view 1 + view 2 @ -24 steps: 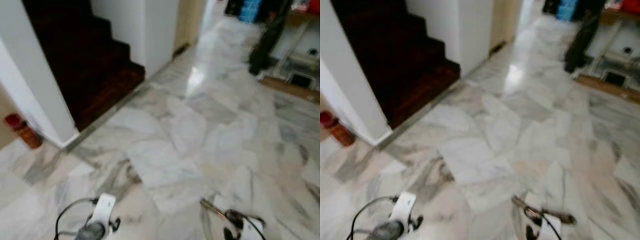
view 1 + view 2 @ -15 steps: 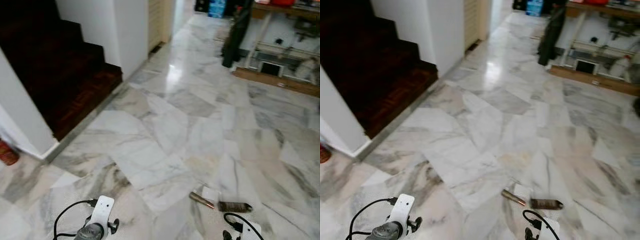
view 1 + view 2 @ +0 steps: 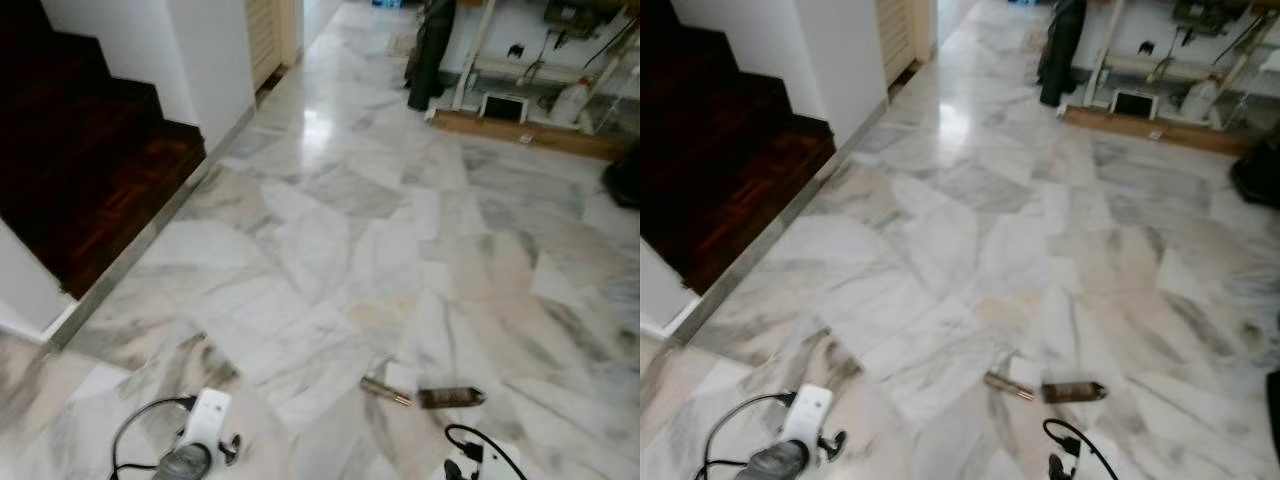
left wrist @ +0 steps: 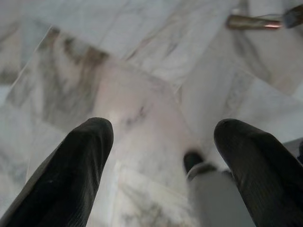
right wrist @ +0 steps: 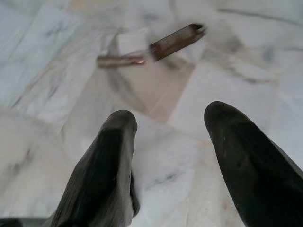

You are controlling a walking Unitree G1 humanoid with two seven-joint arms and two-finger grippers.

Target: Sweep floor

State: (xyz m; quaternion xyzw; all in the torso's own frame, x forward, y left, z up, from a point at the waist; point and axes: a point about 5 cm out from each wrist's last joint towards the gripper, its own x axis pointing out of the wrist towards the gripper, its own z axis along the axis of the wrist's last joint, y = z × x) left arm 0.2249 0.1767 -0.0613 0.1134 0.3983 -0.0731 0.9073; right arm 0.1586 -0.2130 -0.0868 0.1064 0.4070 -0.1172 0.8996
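Two small brown tube-shaped bits of litter lie on the marble floor just ahead of me: a thin one and a thicker dark one, with a small white scrap between them. In the right wrist view the thin piece and the dark piece lie beyond my right gripper, which is open and empty. My left gripper is open too, hanging over bare tile, with the thin piece off to one side. Both wrists show at the bottom edge, left and right.
Dark wooden stairs rise at the left behind a white wall. A low shelf with a white device and a dark hanging garment stand at the far side. A black object sits at the right edge.
The camera has swung right and moved back a little: the stairs slid left, the red object by the wall left the view, and the litter now sits clear ahead.
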